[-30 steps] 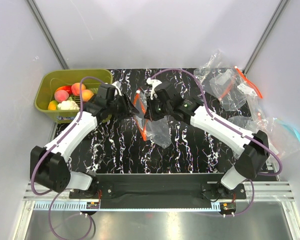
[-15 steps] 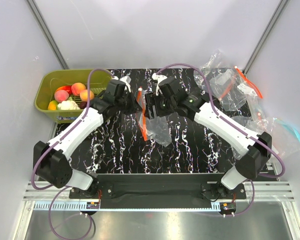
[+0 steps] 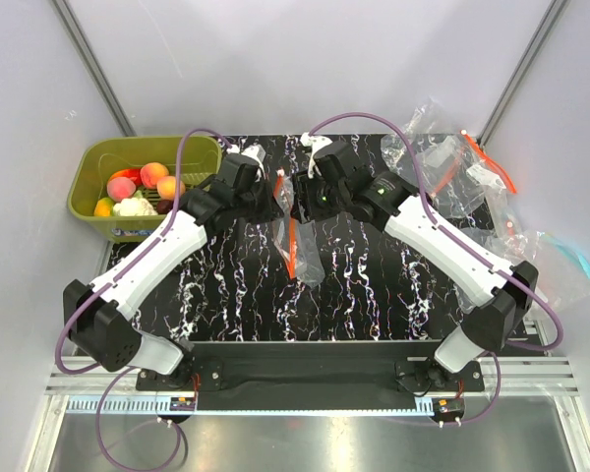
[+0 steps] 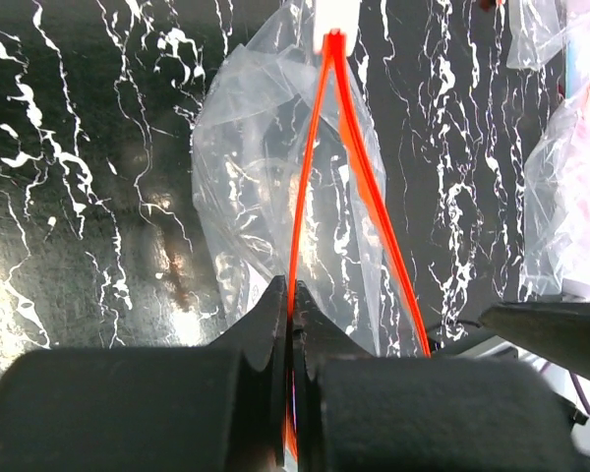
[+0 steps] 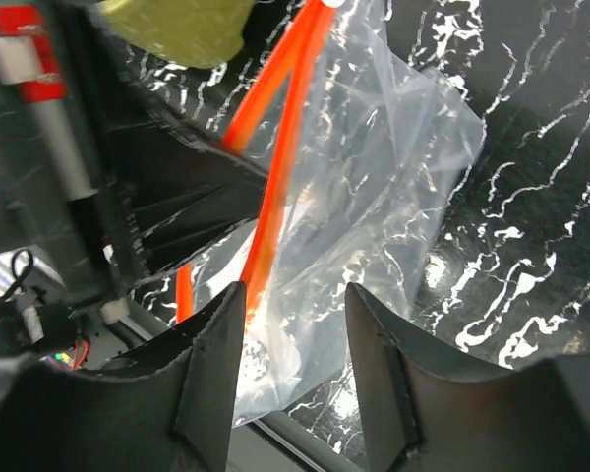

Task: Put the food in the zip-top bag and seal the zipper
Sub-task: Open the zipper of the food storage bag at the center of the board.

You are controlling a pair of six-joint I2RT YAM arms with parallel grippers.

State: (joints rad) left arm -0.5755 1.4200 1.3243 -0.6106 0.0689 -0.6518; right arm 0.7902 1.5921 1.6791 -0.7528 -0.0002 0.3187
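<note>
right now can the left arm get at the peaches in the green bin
Probably not yet. The left gripper is shut on the zipper of the zip-top bag. The peaches lie uncovered in the green bin beside it, so the way looks free once it lets go.

Both arms reach to the upper middle of the frame, wrists nearly meeting. The left end effector point(image 4: 290, 329) pinches the zipper point(image 4: 367, 187); the right end effector point(image 5: 293, 295) stands spread.

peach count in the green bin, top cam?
3, all in the green bin: left peach, far peach, right peach. More may be hidden under the pile.
</note>
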